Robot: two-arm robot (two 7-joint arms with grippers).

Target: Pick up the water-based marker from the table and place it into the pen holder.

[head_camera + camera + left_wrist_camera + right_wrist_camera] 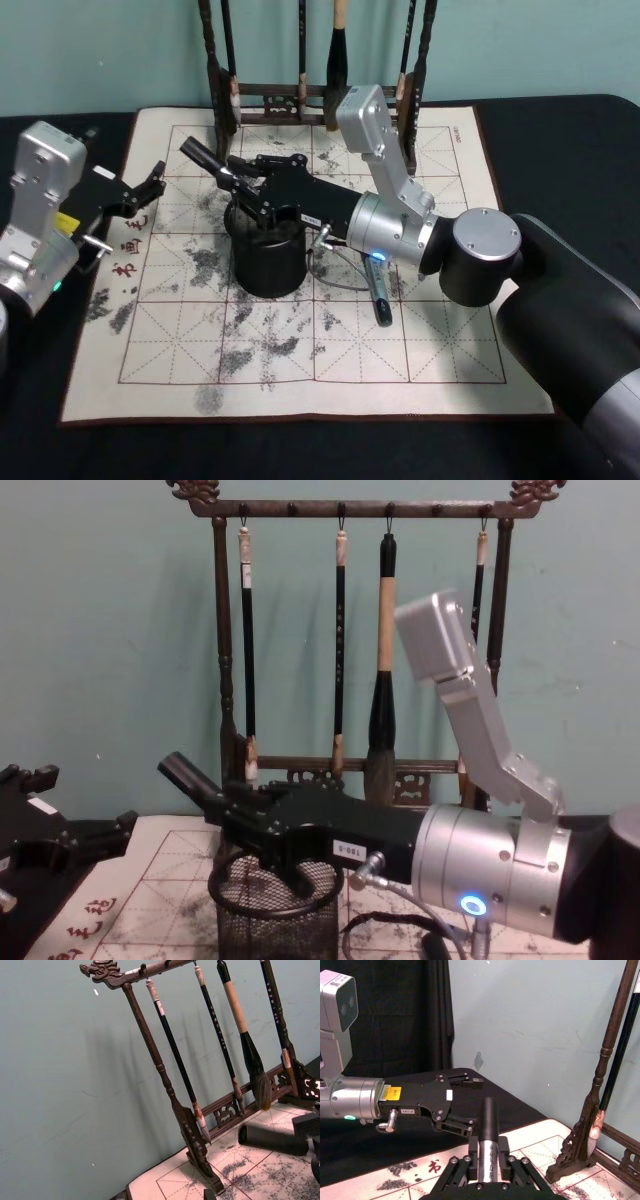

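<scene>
Right claw [233, 172], clenched on the water-based marker [203, 157], poises it tilted above the pen holder [266, 272]: your pickup is done, insertion and release remain; left claw [150, 186] idles released.

mat [400, 340]: red characters [131, 243], apparently 书画毛 | right gripper [232, 805]: white label [347, 849], roughly 180-5 | left gripper [472, 1105]: white tag [408, 1111], roughly 187-8; yellow sticker [393, 1093] unreadable

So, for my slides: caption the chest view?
Right tool holds the marker tilted above the mesh pen holder, brush rack behind.
</scene>
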